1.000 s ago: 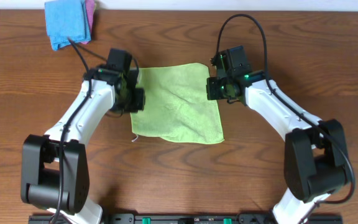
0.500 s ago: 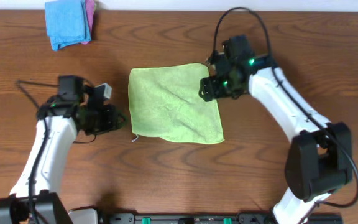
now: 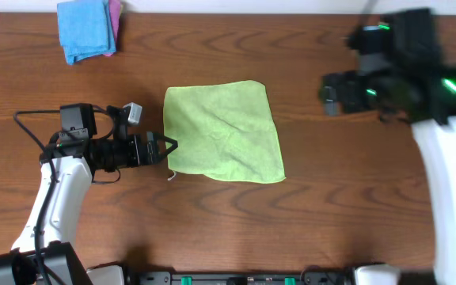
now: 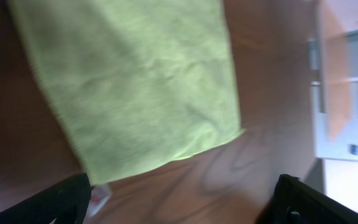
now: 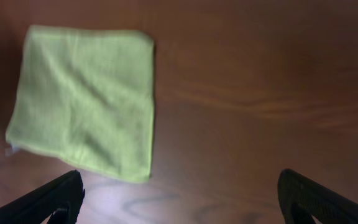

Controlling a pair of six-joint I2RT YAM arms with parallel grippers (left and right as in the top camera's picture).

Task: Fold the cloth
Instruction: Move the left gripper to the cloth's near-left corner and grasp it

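Cloth (image 3: pixel 222 131) lying flat on the table (image 3: pixel 355 198); no grip on it

Well up and left of the cloth sit a blue cloth (image 3: pixel 84 30) and a pink cloth (image 3: pixel 115 16), no part of this job; just beside the cloth's left edge, low down near its white tag (image 3: pixel 171 176), the left gripper (image 3: pixel 167 147) points at it with jaws spread wide and nothing between them; the cloth itself is roughly square and lightly creased, and I cannot tell how many layers it has; well apart to its right, the right gripper (image 3: pixel 328 93) is blurred, also gaping and empty; I judge the step in hand to be the reach for a grasp; next, each arm needs to pinch a corner of one edge, lift together and carry it over onto the opposite edge.
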